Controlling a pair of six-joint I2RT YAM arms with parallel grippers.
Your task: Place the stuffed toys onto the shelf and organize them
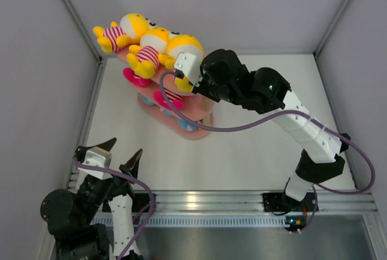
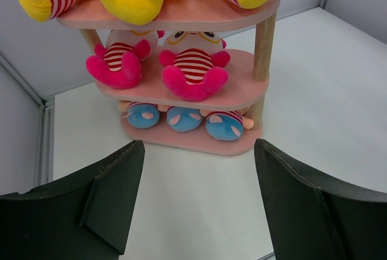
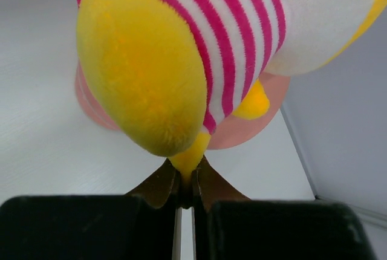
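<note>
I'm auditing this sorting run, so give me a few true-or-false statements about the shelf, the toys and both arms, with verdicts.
1. The right gripper pinches a yellow toy by a small yellow limb. True.
2. The left gripper holds a pink toy. False: its fingers are spread open with nothing between them.
3. The middle tier of the shelf holds two pink toys. True.
4. The blue toys sit on the top tier. False: they are on the bottom tier, and yellow ones are on top.
</note>
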